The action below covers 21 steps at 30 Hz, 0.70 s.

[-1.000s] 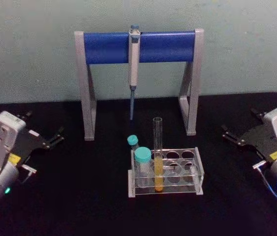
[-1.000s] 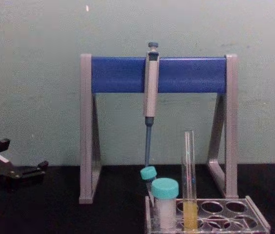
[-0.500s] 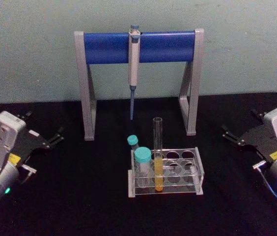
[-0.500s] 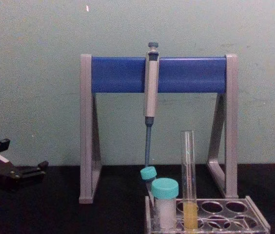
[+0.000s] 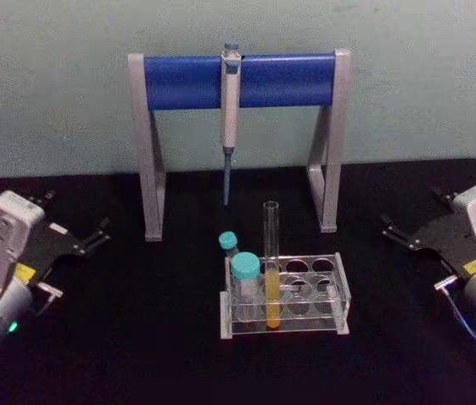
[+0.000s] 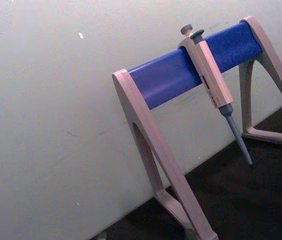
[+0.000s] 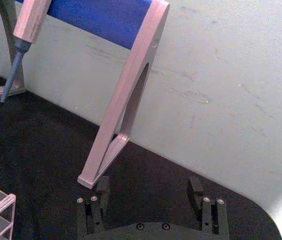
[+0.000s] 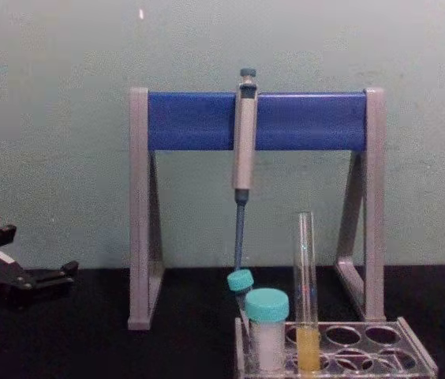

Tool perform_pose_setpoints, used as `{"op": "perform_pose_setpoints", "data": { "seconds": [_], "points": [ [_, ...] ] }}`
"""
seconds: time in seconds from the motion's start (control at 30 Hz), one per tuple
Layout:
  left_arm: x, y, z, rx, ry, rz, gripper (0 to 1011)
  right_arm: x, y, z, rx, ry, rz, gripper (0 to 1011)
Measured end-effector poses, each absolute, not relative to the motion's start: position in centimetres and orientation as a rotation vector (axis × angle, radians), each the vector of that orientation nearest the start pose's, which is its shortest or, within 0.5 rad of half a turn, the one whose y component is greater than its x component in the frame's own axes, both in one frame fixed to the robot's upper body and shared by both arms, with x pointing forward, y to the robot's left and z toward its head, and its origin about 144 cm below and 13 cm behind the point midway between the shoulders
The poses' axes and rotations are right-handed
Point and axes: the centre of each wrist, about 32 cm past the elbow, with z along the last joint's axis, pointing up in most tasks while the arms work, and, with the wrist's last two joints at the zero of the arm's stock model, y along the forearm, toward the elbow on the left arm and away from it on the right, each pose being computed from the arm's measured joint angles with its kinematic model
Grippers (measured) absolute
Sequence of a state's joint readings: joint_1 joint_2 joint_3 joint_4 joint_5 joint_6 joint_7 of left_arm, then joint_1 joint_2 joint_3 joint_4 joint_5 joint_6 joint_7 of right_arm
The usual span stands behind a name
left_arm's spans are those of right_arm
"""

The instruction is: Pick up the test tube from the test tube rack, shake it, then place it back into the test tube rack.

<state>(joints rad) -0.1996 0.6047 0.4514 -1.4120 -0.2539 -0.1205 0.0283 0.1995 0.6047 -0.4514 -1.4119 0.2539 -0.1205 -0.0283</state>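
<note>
Test tube is waiting ungrasped: the left gripper and right gripper are resting wide open and empty by the tabletop's left and right edges. It is standing upright in the rack's front row, mid-tabletop, its top sticking up free for gripping.

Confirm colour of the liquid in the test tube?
Yellow-orange, low in the test tube; head view shows it best.

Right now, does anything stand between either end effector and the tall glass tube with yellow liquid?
Right end effector: nothing visible, only empty holes of the test tube rack. Left end effector: a teal-capped vial stands in the rack beside the test tube, on that side.
</note>
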Motion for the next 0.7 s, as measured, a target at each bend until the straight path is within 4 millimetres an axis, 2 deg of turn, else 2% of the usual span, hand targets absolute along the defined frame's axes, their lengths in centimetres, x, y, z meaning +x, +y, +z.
{"op": "perform_pose_setpoints", "data": {
  "seconds": [0.4, 0.7],
  "points": [
    [48.9, 31.0, 114.0, 0.304, -0.285, 1.248, 1001, 48.6, -31.0, 114.0, -0.307, -0.286, -1.244, 1000],
    [48.9, 31.0, 114.0, 0.304, -0.285, 1.248, 1001, 46.8, -30.6, 114.5, -0.295, -0.275, -1.207, 1000]
  ]
}}
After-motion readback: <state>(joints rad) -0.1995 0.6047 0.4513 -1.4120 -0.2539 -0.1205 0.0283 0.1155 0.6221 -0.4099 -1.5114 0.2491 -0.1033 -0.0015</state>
